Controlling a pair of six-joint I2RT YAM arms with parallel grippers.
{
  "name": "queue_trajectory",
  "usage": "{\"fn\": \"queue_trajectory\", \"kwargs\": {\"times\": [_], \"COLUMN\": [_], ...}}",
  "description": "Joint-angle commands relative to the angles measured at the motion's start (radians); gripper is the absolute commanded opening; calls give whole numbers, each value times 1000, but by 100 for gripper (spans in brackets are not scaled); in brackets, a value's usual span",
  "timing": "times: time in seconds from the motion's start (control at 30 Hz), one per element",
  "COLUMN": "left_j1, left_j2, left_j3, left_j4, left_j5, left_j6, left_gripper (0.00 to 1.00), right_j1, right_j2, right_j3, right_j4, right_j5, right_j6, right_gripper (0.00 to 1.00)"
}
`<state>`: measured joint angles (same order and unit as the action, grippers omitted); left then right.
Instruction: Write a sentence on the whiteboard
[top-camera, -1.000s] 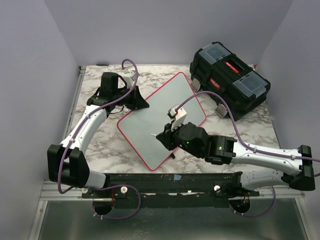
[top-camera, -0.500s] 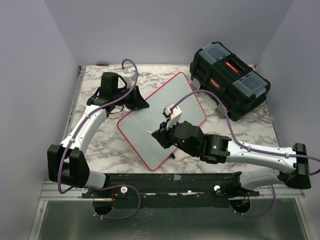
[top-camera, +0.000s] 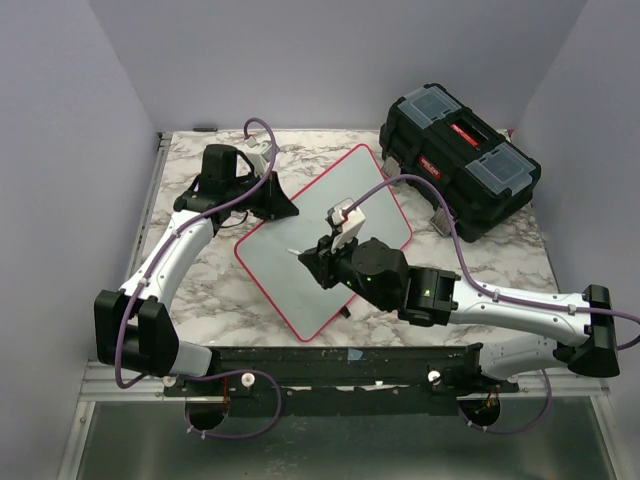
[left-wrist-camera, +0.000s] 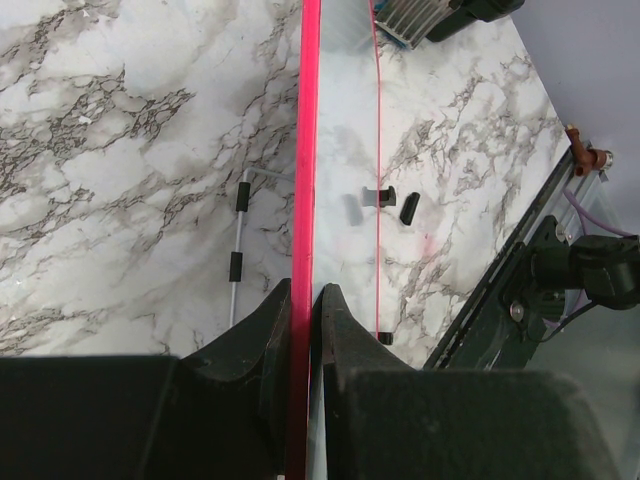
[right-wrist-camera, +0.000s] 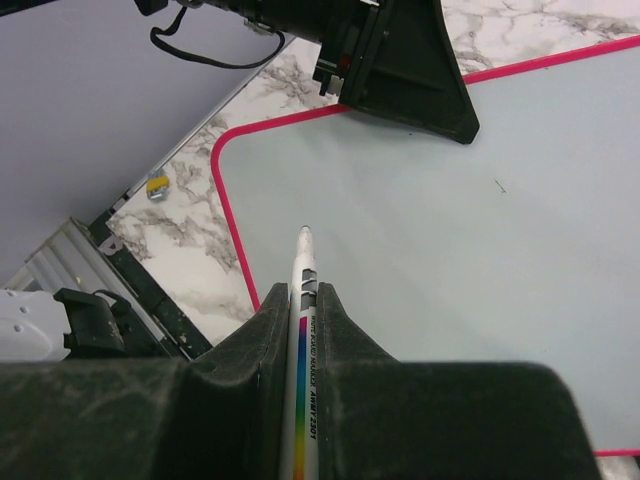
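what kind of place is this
Probably a robot lab bench: a marble-patterned table boxed in by plain walls, a left arm and right arm bolted to a rail, with a whiteboard and black toolbox.

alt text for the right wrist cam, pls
The right gripper is shut on a white marker with a rainbow stripe, tip pointing out over the whiteboard, which is blank apart from one tiny speck. At the board's far edge the left gripper clamps the pink rim; marble table shows beyond.
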<state>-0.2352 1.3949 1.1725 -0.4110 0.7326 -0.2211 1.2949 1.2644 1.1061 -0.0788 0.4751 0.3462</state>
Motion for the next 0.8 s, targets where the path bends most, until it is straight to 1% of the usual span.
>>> {"fn": "queue_trajectory", "kwargs": {"times": [0.0, 0.43, 0.5, 0.77], "left_j1": [-29, -30, -31, -31], "left_j2": [-4, -14, -14, -17], "left_j3": [-7, -8, -9, -10], "left_j4": [-103, -95, -95, -94], "left_j5": [-67, -55, -54, -55], "left_j6": [92, 85, 83, 81], "left_gripper": [0, 0, 0, 0], "right_j1": [5, 6, 5, 6], "right_j2": [1, 21, 27, 64], "right_j3": [-10, -25, -25, -5], "right_j4": [65, 69, 98, 109], "right_j5": [40, 58, 58, 65], "right_j6": [-13, -12, -11, -14], "right_gripper": [1, 1, 1, 1]}}
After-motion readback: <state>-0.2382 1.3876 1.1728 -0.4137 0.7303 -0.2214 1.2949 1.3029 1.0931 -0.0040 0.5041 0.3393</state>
